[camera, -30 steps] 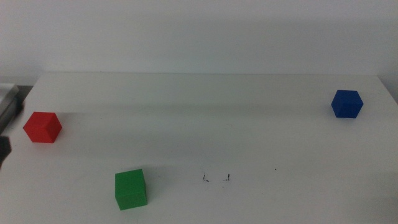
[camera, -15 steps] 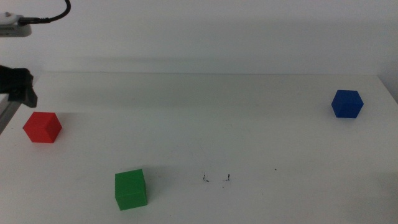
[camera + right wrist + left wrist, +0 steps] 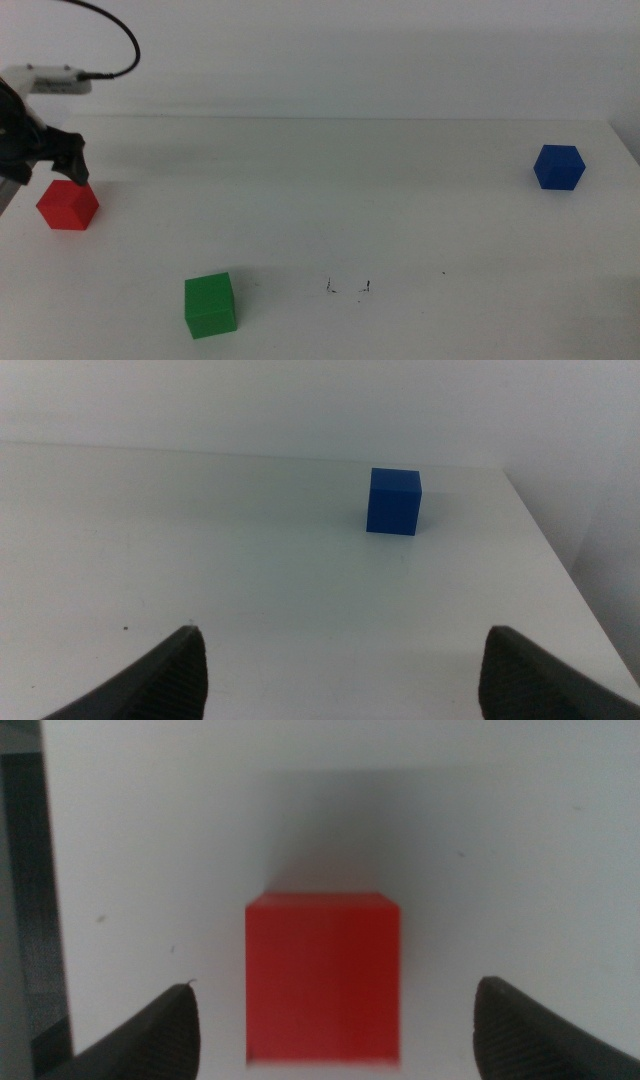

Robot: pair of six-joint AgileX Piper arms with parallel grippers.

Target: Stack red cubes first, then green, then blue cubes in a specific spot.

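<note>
Left gripper (image 3: 330, 1020): has swung in over the far-left table edge since a second ago; jaws wide apart, straddling the red cube (image 3: 68, 205), not touching.
Right gripper (image 3: 340, 660): waits, jaws spread, facing the blue cube (image 3: 558, 167) far right.
Green cube (image 3: 210, 304): near left, untouched.
Meaning: red pickup seems about to start.

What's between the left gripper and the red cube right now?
Nothing visible. The left gripper hangs just above the red cube, jaws open wider than the cube, only bare white table around it. The right gripper waits off to the side.
</note>
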